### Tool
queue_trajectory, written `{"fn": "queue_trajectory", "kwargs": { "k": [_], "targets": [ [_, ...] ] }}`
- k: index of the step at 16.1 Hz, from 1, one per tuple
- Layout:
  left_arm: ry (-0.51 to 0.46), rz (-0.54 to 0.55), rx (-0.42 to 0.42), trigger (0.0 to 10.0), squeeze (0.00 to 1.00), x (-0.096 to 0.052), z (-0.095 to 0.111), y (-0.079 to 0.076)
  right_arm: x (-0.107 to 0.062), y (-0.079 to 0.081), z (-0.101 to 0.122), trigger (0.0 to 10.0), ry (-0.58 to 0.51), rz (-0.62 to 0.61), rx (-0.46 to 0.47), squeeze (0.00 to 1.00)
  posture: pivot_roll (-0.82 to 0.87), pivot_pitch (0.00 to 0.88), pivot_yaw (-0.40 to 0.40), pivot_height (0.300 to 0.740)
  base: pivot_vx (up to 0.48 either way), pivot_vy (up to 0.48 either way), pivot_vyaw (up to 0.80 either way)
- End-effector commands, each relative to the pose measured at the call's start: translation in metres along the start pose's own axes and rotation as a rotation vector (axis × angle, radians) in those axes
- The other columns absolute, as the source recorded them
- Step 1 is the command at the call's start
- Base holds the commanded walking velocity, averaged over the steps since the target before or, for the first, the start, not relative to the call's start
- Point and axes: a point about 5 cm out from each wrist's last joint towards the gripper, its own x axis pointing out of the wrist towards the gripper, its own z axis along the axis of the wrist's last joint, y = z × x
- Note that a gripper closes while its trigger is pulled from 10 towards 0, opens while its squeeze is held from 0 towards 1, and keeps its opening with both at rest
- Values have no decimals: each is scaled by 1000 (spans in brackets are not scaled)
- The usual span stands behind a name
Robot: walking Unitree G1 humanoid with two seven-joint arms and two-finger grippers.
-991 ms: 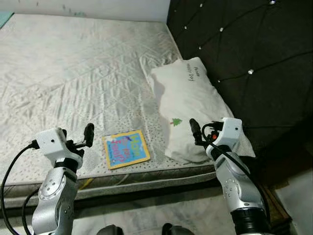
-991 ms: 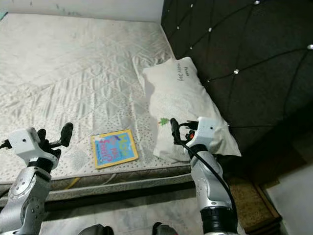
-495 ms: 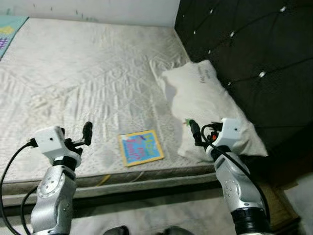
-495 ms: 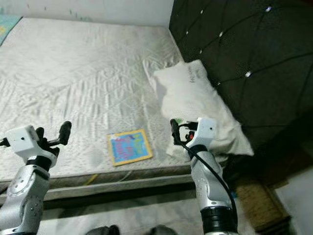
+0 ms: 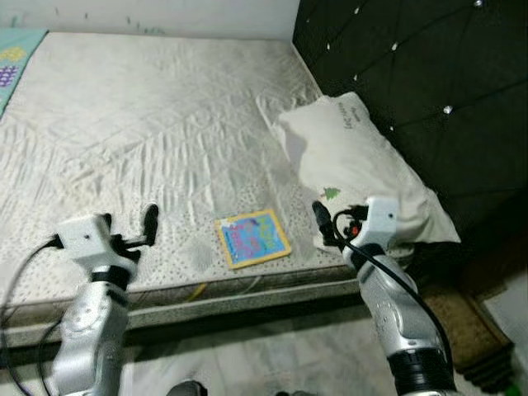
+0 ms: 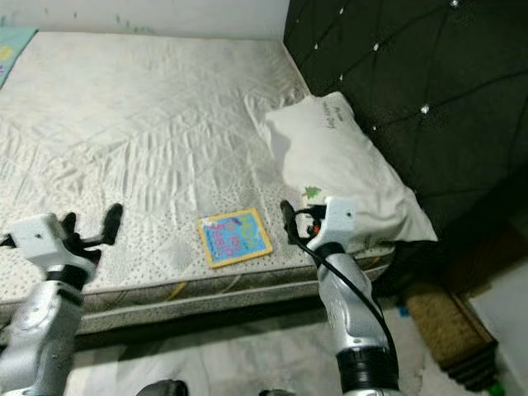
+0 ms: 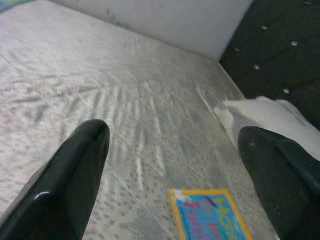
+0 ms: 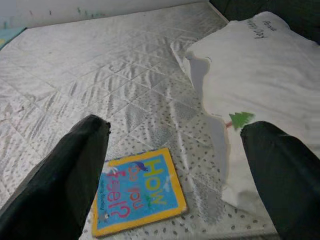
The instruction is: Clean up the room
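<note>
Left eye view: a bare quilted bed [image 5: 165,124] seen from above, with a black tufted headboard [image 5: 412,74] on the robot's right. A small colourful book [image 5: 252,238] lies flat near the bed's front edge, between the two raised claws and a little ahead of them. The left claw [image 5: 148,224] hovers over the edge, well apart from the book; the right claw [image 5: 320,221] is just beside the book's far side, with a white pillow [image 5: 363,165] right behind it. Compared with a second ago the whole scene has slid sideways, so the camera has turned and the book now sits nearer the right arm. The book itself has not moved.

Right eye view: the same layout, with the book just to the inner side of the right claw.

Left wrist view: two black fingers [image 7: 65,185] spread wide, holding nothing; the book's corner lies ahead between them.

Right wrist view: fingers [image 8: 60,175] also wide apart and empty, the book ahead between them and the pillow beside it.

The robot appears to be lining up on the book, likely the next thing to tidy; nothing is grasped yet.
</note>
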Motion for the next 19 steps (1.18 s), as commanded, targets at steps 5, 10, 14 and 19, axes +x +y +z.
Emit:
{"fn": "queue_trajectory", "kwargs": {
  "k": [5, 10, 14, 19],
  "targets": [
    [-9, -34, -8, 10000, 0, 0, 1, -5, -2, -8, 1, 10000, -4, -25, -15, 0, -3, 140, -91, 740, 301, 0, 0],
    [-12, -39, -8, 10000, 0, 1, 2, -5, -1, -9, 2, 10000, -5, -30, -17, 0, -3, 135, -92, 740, 325, 0, 0],
    [1, -27, -13, 10000, 0, 1, 0, -5, -2, -11, 0, 10000, -2, -41, -20, 0, -4, 138, -93, 740, 159, 0, 0],
    [8, -5, -11, 10000, 0, 2, -2, -4, -2, -15, 1, 10000, -3, -56, -24, 0, -5, 138, -91, 740, 0, 0, 0]
  ]
}}
